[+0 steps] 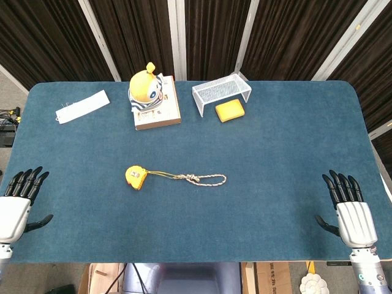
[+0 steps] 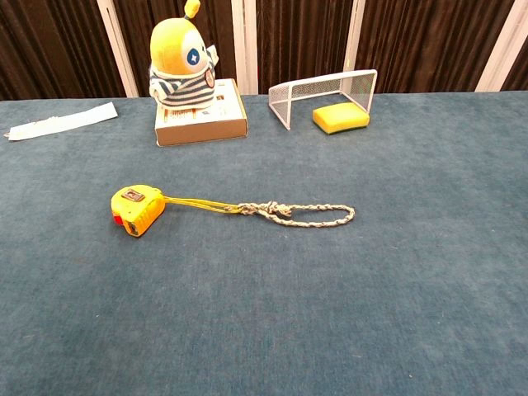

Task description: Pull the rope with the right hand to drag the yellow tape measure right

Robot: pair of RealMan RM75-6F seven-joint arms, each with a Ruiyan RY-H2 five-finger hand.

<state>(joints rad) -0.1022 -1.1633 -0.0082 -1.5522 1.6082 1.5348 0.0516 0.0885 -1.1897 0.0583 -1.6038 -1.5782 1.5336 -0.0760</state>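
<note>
Big blue table [image 1: 257, 214] fills the frame, and both hands sit at its lower corners. Right hand [image 1: 349, 211], lower right of the head view, fingers spread and raised above the table, holding nothing. Left hand [image 1: 19, 195], lower left, also spread and empty. Neither shows in the chest view.

Upper middle, a box [image 1: 158, 110] with a yellow toy [image 1: 146, 86] on top. Just right of it, a white mesh rack [image 1: 222, 90] with a sponge [image 1: 229, 111] at its open front. Upper left, a paper strip [image 1: 82, 106].

Now the task's own things. The tape measure [image 1: 135, 177] lies left of centre, well apart from both hands. Its rope [image 1: 208, 179] runs right from it, a yellow cord into a knot, then a braided loop lying flat near the middle.

Nothing is gripped yet, so the whole job looks ahead. The risks, as I judge them: the right hand has a long reach across to that loop, and the loop lies flat on the cloth, so the fingers may scrape over it and close on nothing. A thin pinch could slip once the cord goes taut. Pull upward instead of sideways and the tape measure may tip or lift. Pull off-line and it may swing toward the box.
</note>
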